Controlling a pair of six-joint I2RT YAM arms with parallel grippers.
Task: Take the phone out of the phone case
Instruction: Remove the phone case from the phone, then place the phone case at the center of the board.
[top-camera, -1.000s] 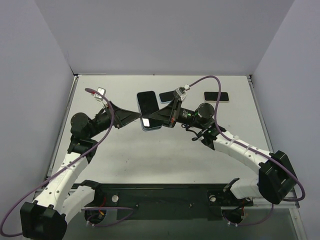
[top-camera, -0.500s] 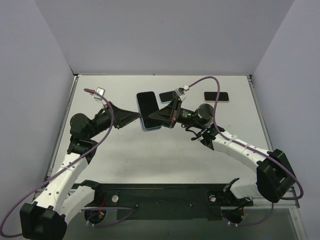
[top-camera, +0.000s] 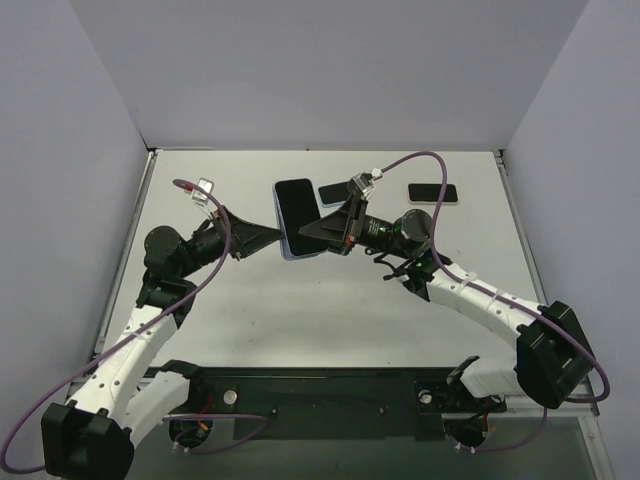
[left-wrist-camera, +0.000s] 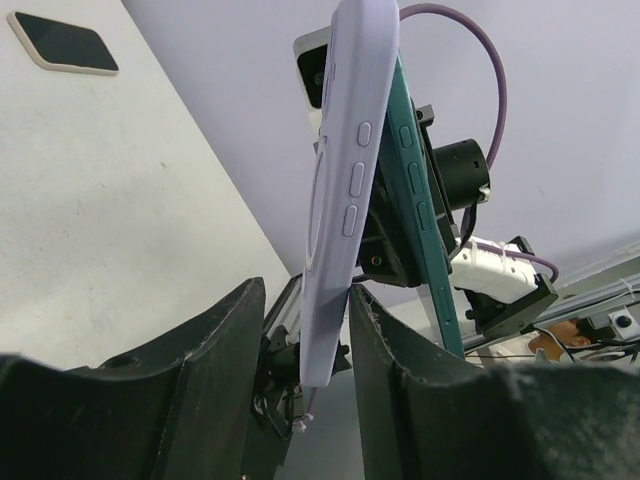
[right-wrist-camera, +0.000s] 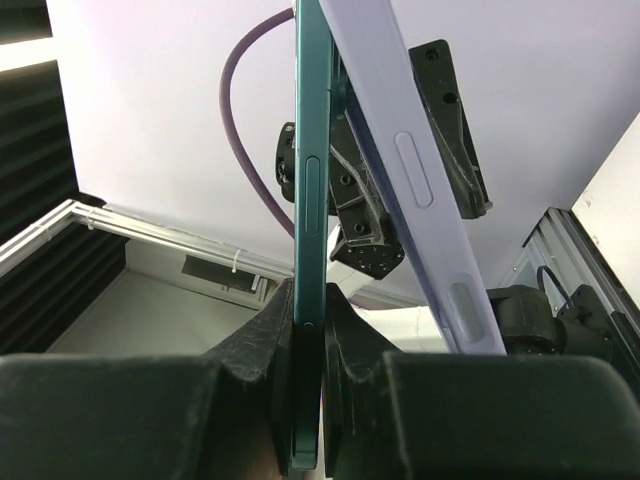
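**A:** From the top view, how far along is it?

**B:** Partway, I'd say. The phone case (top-camera: 301, 254) hangs in the air above the desk (top-camera: 250, 320), between the two arms. The left gripper (top-camera: 272, 233) comes at it from the case's left and the right gripper (top-camera: 312, 234) from its right. The phone (top-camera: 295, 212) lies dark-screen-up against the case. A spare handset (top-camera: 433, 193) rests on the desk well to the right of the case. I can't judge any gap from up here.

**A:** And the left wrist view?

**B:** The left gripper is about half open, with the lavender case's lower end between its fingers. The teal phone sits just behind the case. They touch at the far end and spread apart toward the near end.

**A:** And the right wrist?

**B:** The right gripper is clamped tight on the phone's edge. The case leans off to the right of it, meeting the phone only at the top.

**A:** So what's left?

**B:** The near end looks peeled free. The far end seems seated in the case, so the two need pulling fully apart.
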